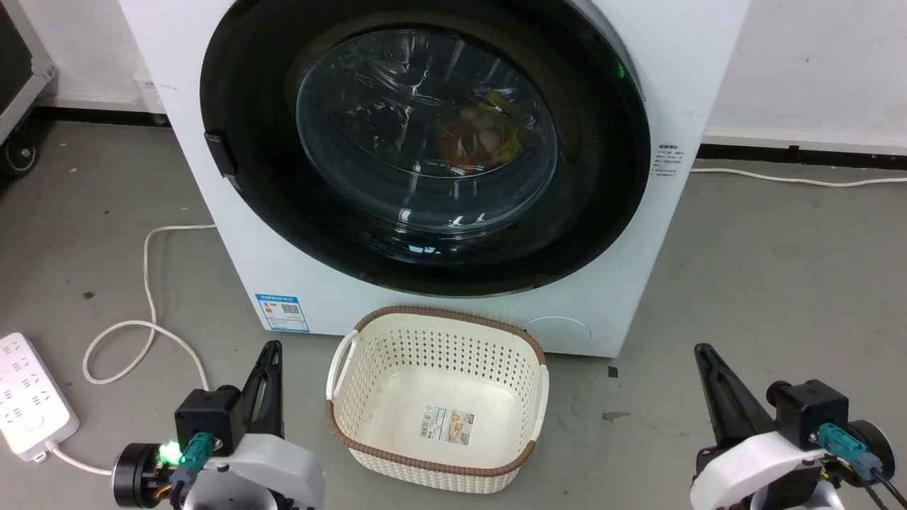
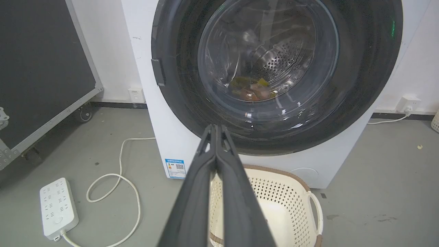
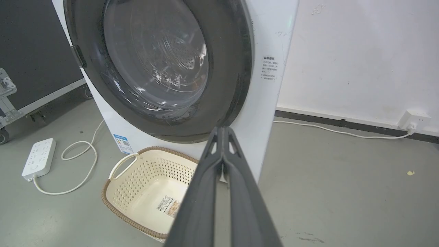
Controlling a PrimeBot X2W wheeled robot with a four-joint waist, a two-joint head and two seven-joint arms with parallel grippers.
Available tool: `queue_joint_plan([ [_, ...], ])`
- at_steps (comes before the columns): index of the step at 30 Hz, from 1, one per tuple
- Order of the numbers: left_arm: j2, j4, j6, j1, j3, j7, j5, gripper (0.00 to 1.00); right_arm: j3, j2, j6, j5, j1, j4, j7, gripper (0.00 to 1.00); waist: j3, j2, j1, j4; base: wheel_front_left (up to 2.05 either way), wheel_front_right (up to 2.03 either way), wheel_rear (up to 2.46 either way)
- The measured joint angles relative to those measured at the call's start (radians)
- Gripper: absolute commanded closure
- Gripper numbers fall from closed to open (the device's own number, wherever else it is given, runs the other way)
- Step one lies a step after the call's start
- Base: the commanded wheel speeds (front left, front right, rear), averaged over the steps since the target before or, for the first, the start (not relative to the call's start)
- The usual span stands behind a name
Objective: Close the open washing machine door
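As left gripper (image 1: pixel 273 350) and right gripper (image 1: pixel 703 353) hang low, washing machine door (image 1: pixel 425 149) sits flush above, apart.
Both pinched together, empty.

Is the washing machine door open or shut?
Shut: the door lies flush against the washing machine, no gap at its rim; latching cannot be told.

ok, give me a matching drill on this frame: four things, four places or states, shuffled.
1 washing machine door
2 laundry basket
3 power strip
4 left gripper

A jaws shut, holding nothing
B on the floor, robot's left
C flush against the machine front
D centre, before the machine

Pairs: 1-C, 2-D, 3-B, 4-A
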Motion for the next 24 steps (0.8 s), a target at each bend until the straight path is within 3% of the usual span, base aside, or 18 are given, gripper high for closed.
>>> queue_joint_plan([
  [24, -0.029, -0.022, -0.021, 0.01, 0.034, 0.028, 0.07, 1.0, 0.001, 0.0, 0.0, -0.041, 0.009, -0.05, 0.035, 1.0, 0.006, 0.0, 0.0, 0.012, 0.0, 0.0, 0.0],
])
